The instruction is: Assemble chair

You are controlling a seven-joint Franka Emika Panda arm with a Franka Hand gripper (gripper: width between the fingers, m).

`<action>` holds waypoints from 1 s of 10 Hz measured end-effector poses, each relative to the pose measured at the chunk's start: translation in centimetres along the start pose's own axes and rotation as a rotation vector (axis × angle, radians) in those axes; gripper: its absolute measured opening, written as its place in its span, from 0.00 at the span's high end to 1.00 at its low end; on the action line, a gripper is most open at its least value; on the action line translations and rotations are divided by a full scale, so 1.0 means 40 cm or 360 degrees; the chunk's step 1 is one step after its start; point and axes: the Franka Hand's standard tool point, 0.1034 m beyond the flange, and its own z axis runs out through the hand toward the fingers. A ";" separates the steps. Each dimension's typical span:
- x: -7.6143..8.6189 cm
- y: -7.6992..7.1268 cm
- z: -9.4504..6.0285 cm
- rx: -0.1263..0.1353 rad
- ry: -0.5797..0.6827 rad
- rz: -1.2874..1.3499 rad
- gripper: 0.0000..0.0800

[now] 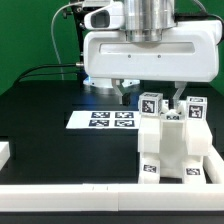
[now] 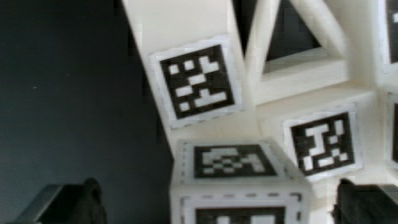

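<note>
so the chair [image 1: 170,142] stands partly built at the exterior view's right, on the black table [image 1: 40,125], close against a white rail along the table's near edge [image 1: 70,194]. the pincer [image 1: 150,97] hangs right above it, its dark fingers [image 1: 124,95] spread apart and down near the tagged post tops; in the wrist view the two fingertips [image 2: 71,203] sit wide either side of the chair's white pieces with nothing clamped between them. whether a finger touches the plastic, cannot tell.

risks, as a judgement: the fingers are so near the posts that a small sideways drift could knock the loose-fitted assembly and tip or unseat a part. closing off-centre on a post could twist it instead of gripping square. smooth plastic likely slips under a light grip. the tags could get covered by the fingers, hurting tracking.

materials: chair is chunky matte white plastic, blocky posts and flat panels, square edges, with open triangular gaps in one panel seen in the wrist view. square black-and-white tags [image 2: 199,82] stuck on many faces. the marker board [image 1: 103,119] is thin, flat, white, lying on the table left of the chair in the exterior view. robot arm [image 1: 150,50] is glossy white, rounded housing.
</note>
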 end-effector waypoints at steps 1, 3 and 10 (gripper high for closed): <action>0.000 0.000 0.000 0.0000 0.0000 0.0021 0.21; -0.001 -0.001 0.001 0.0001 -0.0001 0.0177 0.65; 0.005 -0.008 0.005 0.0101 -0.0055 0.1610 0.65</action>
